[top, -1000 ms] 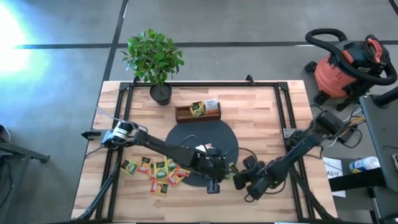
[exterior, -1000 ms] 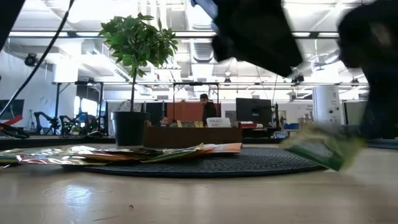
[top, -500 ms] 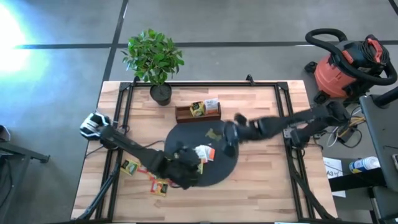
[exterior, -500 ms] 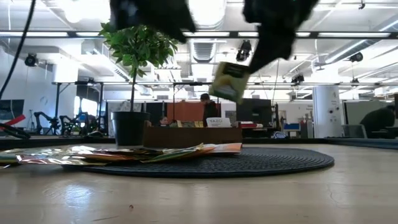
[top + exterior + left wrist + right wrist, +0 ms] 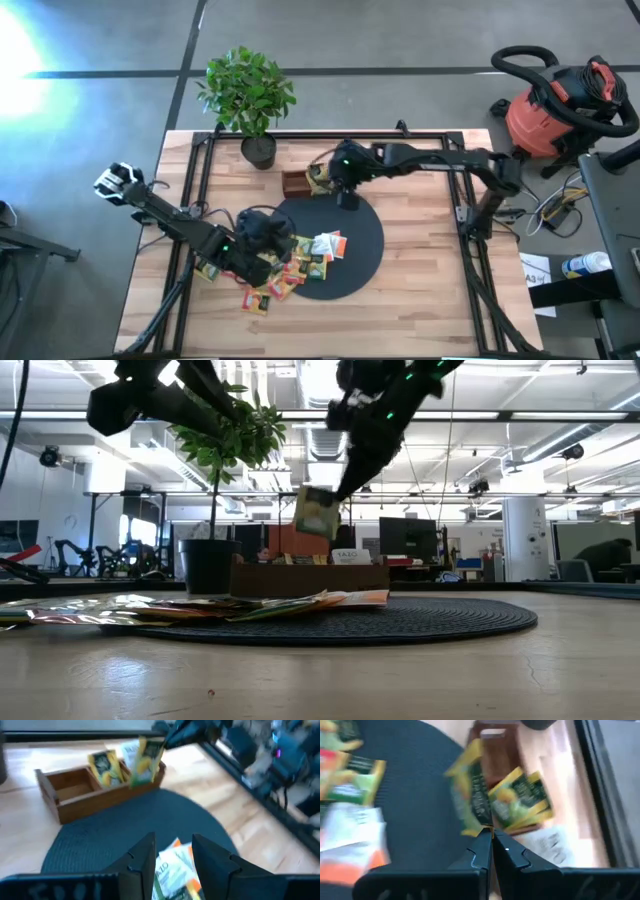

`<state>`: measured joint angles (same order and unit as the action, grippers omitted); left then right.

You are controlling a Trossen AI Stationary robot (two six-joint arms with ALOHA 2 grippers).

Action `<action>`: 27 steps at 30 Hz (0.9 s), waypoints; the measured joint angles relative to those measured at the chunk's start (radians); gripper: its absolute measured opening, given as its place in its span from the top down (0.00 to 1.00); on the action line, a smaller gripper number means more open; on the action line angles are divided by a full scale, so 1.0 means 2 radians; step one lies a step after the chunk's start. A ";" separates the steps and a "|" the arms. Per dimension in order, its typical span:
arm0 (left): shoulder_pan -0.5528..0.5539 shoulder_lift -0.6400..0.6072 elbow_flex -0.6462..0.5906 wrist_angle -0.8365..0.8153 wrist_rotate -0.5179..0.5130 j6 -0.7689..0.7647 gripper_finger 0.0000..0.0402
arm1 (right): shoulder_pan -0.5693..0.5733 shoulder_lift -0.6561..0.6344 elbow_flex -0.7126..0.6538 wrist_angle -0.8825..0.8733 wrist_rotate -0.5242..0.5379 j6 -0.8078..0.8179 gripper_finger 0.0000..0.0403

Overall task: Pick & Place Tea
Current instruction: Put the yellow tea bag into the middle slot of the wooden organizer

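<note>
My right gripper [image 5: 490, 836] is shut on a green-and-yellow tea sachet [image 5: 316, 512] in the air above the brown wooden tray [image 5: 298, 184] at the disc's far edge. A green sachet [image 5: 105, 767] stands in the tray. My left gripper [image 5: 172, 855] hovers open over the left part of the black disc [image 5: 355, 255]. White-and-orange sachets [image 5: 326, 245] lie flat on the disc beyond its fingers. A pile of green, yellow and red sachets [image 5: 268, 280] lies at the disc's near left rim. My right gripper pinches the sachet by one edge [image 5: 480, 824] between its two fingertips. The fingers slant down from above, coming from the table's right side. The sachet hangs tilted below them, clear of the tray and the disc.
A potted plant [image 5: 250, 95] stands at the table's far left corner, next to the tray. Black frame rails [image 5: 455, 175] run along the table's sides. A red shop vacuum [image 5: 560, 105] stands on the floor beyond the right edge.
My right gripper has lifted the sachet from the disc's near right rim and carried it up and toward the far edge, to above the tray, rolling its wrist. My left gripper has drawn back from the disc's near side toward the table's left edge, rising and rolling.
</note>
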<state>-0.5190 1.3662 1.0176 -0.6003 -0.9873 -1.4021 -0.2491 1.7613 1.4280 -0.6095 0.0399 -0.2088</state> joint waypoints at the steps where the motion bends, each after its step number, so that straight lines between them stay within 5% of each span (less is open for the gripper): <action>1: 0.000 -0.009 -0.005 -0.001 -0.010 -0.012 0.74 | -0.008 0.014 0.011 -0.005 0.000 -0.015 0.98; 12: 0.001 -0.048 -0.025 -0.003 -0.061 -0.028 0.74 | -0.061 0.109 0.076 -0.033 -0.026 -0.089 0.98; 27: 0.017 -0.048 -0.043 -0.003 -0.063 -0.050 0.74 | -0.060 0.119 0.088 -0.031 -0.051 -0.106 0.98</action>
<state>-0.4844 1.2709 0.9325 -0.6067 -1.1130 -1.5014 -0.3695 1.9984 1.6045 -0.6713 -0.0614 -0.4202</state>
